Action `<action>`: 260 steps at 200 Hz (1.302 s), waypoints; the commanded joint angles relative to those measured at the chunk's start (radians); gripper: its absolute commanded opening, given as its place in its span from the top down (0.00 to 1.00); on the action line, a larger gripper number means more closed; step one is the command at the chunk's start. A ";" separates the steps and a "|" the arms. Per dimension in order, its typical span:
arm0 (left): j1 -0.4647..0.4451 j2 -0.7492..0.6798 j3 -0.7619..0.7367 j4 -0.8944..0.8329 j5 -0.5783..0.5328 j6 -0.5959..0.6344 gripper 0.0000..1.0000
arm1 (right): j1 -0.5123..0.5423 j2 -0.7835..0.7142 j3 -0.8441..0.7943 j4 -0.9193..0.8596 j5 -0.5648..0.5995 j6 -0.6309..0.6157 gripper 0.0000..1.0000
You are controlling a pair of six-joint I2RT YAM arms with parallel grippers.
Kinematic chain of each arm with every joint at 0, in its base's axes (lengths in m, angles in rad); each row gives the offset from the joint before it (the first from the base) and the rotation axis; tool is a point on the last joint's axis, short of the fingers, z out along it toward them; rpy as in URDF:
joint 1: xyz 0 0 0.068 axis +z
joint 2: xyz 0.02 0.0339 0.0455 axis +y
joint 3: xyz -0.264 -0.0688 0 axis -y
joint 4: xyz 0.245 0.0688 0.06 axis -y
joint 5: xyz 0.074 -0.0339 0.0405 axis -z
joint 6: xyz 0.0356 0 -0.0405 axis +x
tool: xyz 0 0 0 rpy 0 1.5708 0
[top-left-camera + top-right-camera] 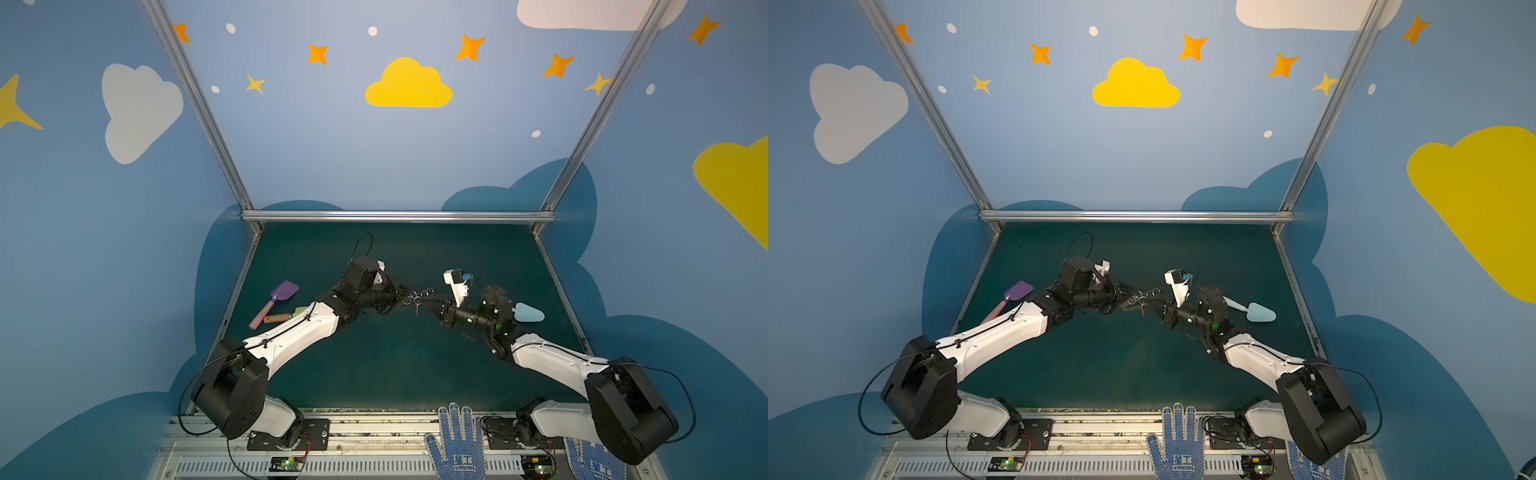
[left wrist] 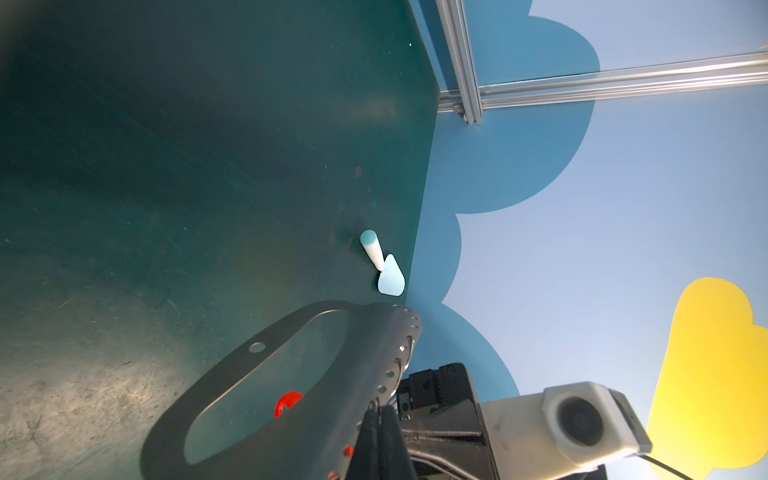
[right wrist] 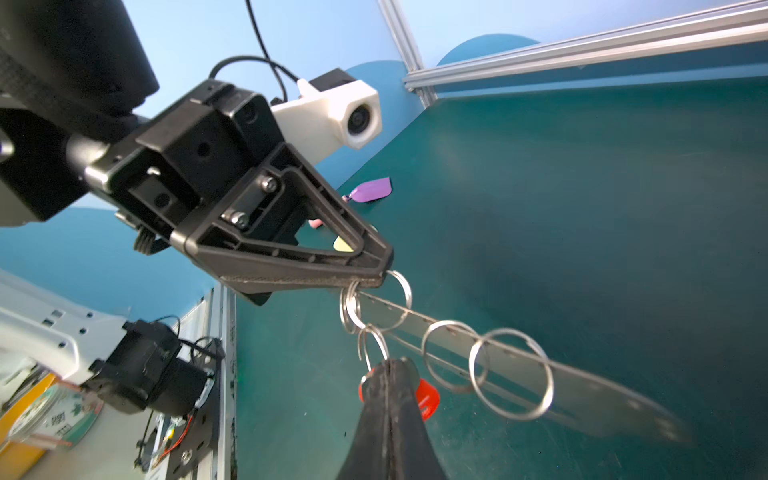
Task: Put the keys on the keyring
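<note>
At centre, keyring [image 3: 582, 397]: flat grey plate, seen at a slant from the right wrist, raised clear of the green table [image 1: 374, 365] above its middle. Long slot and row of small edge holes plain in the left wrist view. Several larger split rings [image 3: 512, 331] threaded through those holes along the plate's edge. Just beside them, keys [image 3: 430, 395]: red tag on a small ring, hanging at 6 o'clock from the paired rings nearest the gripped corner.

Progress, by judgement: bunch apparently linked to the plate already, hence task close to its end; full seating of that link not confirmable from these views. Probably left: letting go and setting the assembly down.

Left gripper [image 3: 380, 279], reaching in from 8 o'clock in both top views: fingers clenched on the plate's corner. Right gripper [image 3: 390, 365], reaching in from 4 o'clock: fingers pinched tight on the red tag and its small ring.

Further out, on the table: purple shovel [image 1: 284, 291] at 9 o'clock of the plate, pale blue shovel [image 1: 528, 312] at 3 o'clock, both well apart from it. Blue gloves [image 1: 457, 440] at 6 o'clock, on the front rail.
</note>
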State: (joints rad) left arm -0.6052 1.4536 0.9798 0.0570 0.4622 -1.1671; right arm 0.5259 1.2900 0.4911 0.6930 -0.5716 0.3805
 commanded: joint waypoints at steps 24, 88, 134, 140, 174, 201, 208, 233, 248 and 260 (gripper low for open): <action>0.002 -0.034 -0.006 0.032 -0.005 -0.002 0.96 | -0.003 -0.020 -0.041 0.153 0.064 0.088 1.00; 0.003 -0.028 -0.006 0.039 -0.002 -0.006 0.96 | 0.003 -0.011 -0.072 0.237 0.097 0.144 1.00; 0.004 -0.030 0.001 0.042 -0.010 -0.007 0.96 | 0.023 -0.005 -0.078 0.207 0.101 0.126 0.96; 0.004 -0.028 0.001 0.042 -0.010 -0.008 0.96 | 0.025 -0.007 -0.078 0.203 0.101 0.125 0.93; 0.007 -0.028 0.003 0.038 -0.007 -0.007 0.96 | 0.028 -0.050 -0.090 0.148 0.107 0.101 0.84; 0.009 -0.028 0.005 0.035 -0.004 -0.005 0.96 | 0.026 -0.112 -0.092 0.070 0.108 0.070 0.80; 0.008 -0.029 0.005 0.034 -0.002 -0.006 0.96 | 0.026 -0.132 -0.091 0.047 0.107 0.058 0.80; 0.010 -0.030 0.008 0.026 0.003 0.001 0.96 | 0.027 -0.194 -0.052 -0.105 0.074 -0.023 0.80; 0.010 -0.029 0.012 0.023 0.012 0.004 0.96 | 0.028 -0.207 -0.013 -0.190 0.044 -0.079 0.72; 0.010 -0.028 0.015 0.018 0.020 0.009 0.96 | 0.028 -0.207 0.022 -0.253 0.030 -0.123 0.65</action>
State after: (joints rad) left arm -0.6003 1.4509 0.9794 0.0753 0.4622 -1.1793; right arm 0.5480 1.0981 0.4374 0.6117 -0.4961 0.3759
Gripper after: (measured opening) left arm 0.047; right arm 0.293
